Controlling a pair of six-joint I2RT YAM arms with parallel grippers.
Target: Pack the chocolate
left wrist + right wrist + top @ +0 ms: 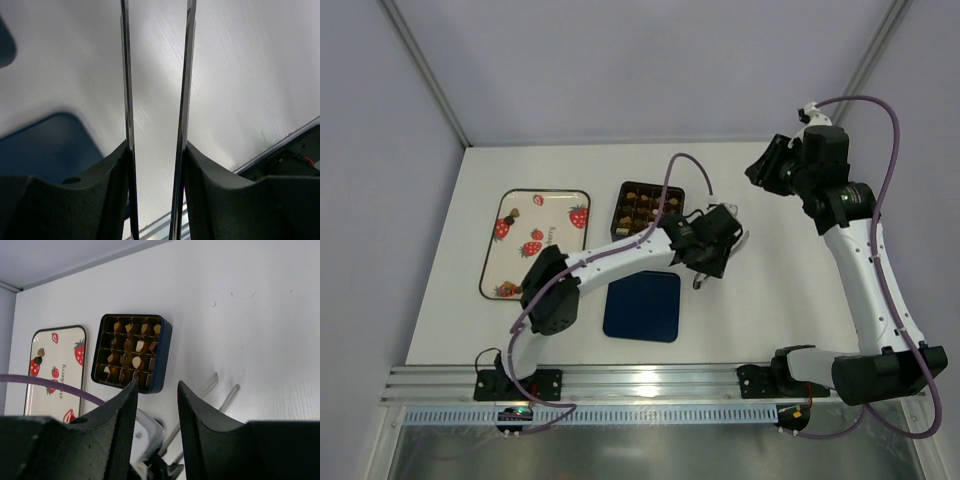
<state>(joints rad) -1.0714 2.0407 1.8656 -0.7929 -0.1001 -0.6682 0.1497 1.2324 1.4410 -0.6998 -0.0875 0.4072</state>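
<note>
The dark-blue box (645, 208) with a brown grid insert holds several chocolate pieces (136, 347) in its cells. A tan piece (40, 352) and a dark piece (37, 360) lie on the strawberry tray (535, 243). My left gripper (718, 243) is just right of the box, shut on metal tweezers (187, 75). Their two blades (220, 392) stand apart over the bare table with nothing between them. My right gripper (762, 170) is open and empty, raised at the back right; its fingers (125, 405) are well to the right of the box.
The flat dark-blue box lid (642, 306) lies in front of the box, left of my left gripper, and shows in the left wrist view (45, 145). The metal rail (650, 378) runs along the table's near edge. Grey walls close the back and sides.
</note>
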